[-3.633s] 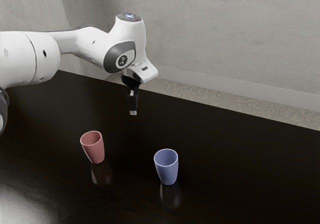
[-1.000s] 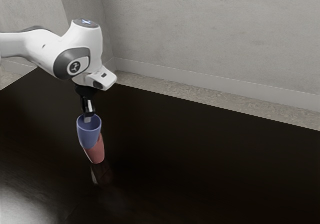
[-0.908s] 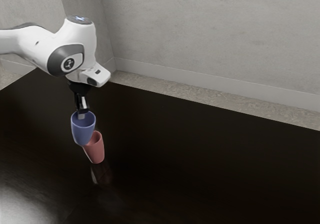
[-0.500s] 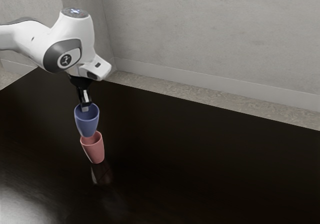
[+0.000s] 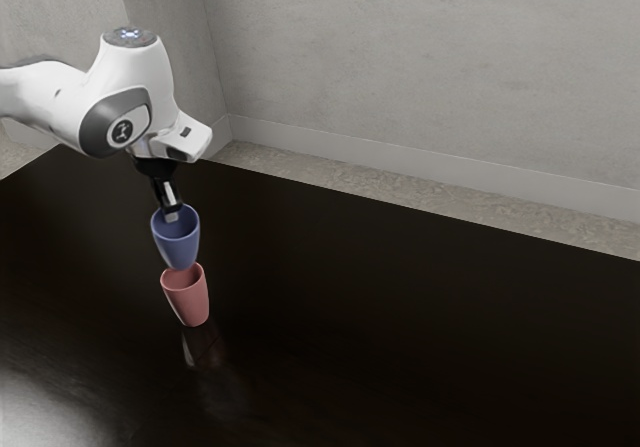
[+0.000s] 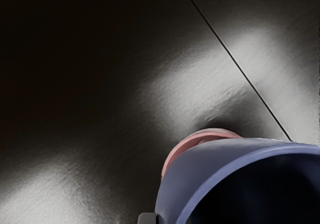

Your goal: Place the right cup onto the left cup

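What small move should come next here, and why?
I'd probably ease the pincer slowly straight down. It grips the blue cup by its wall, and in the exterior view that cup's base lines up with the pink cup's opening but hasn't sunk into it. The wrist view shows pink rim peeking past one side, so slow seems wise.

White, rounded, grey-ringed arm (image 5: 140, 77)

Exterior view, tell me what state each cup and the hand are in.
Blue cup, mouth up, held over the pink cup; whether the two touch, I can't tell.
Pink cup, standing upright on the table, mouth up.
Hand, shut on the blue cup's wall at the rim.
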`<state>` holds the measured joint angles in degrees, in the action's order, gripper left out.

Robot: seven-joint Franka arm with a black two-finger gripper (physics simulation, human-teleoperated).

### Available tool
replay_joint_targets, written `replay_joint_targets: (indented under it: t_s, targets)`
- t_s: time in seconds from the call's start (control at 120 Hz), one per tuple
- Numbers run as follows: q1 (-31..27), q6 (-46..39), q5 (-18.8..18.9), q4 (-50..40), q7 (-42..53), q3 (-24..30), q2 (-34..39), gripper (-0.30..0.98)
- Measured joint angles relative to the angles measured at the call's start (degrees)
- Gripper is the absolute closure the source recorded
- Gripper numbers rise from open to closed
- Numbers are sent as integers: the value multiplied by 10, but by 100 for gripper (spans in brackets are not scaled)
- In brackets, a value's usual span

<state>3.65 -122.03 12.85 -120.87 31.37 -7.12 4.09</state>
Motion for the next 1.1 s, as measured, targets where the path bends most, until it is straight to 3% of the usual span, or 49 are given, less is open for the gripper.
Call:
replay_joint_targets:
  t_s: [0.283,1.1]
  targets:
    - [-7,-27,-20,-23,3,0,-6,79]
    - [-29,-30,-17,-42,12,-2,-19,79]
